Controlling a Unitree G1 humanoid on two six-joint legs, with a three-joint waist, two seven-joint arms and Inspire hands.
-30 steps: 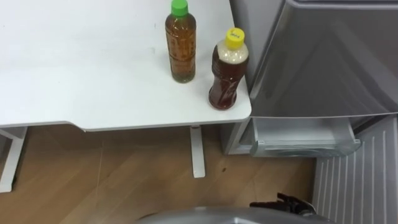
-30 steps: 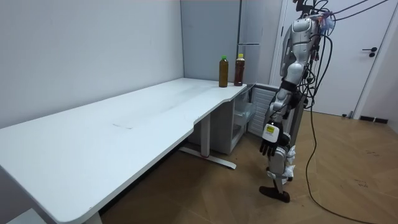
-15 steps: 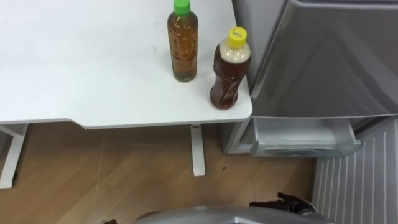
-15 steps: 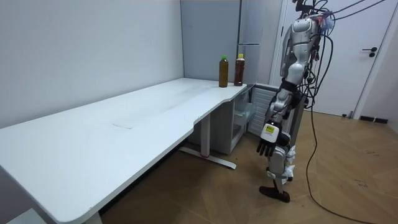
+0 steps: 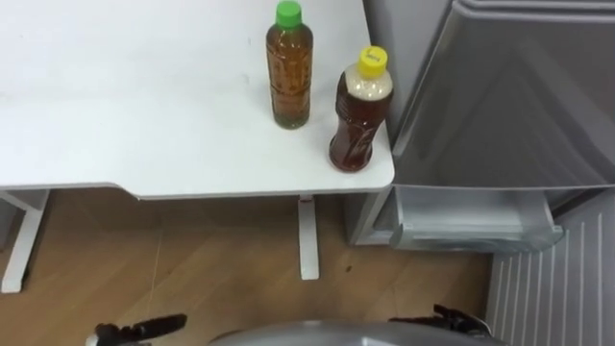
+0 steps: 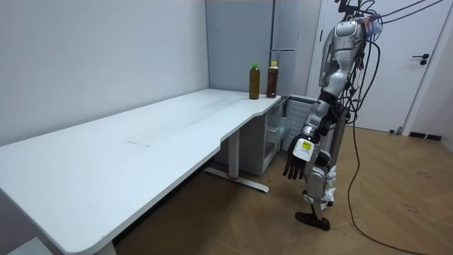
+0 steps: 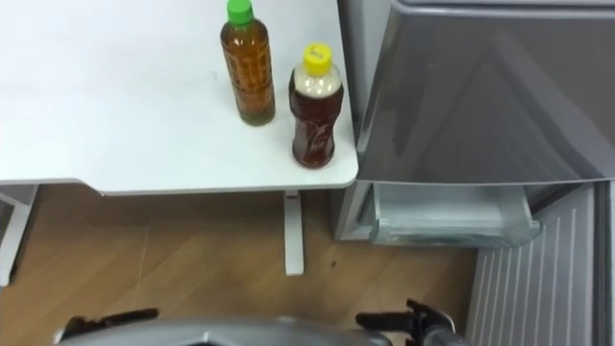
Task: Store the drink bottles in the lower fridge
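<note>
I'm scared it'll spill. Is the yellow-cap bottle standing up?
Upright: the yellow-cap bottle stands cap-up near the table corner, beside the green-cap bottle.

green-capped bottle (image 5: 289, 67): 1 | yellow-capped bottle (image 5: 361, 113): 1 | both together: 2 | white table (image 5: 115, 115): 1 | table legs (image 5: 307, 235) in the eye views: 2 | grey fridge (image 5: 519, 106): 1 | white door (image 6: 425, 64): 1

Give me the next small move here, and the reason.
Probably raise the left hand toward the green-capped bottle. It and the yellow-capped bottle stand upright and untouched at the table's corner beside the fridge. The hand is open and hangs below table height, and the lower fridge is already open.
</note>
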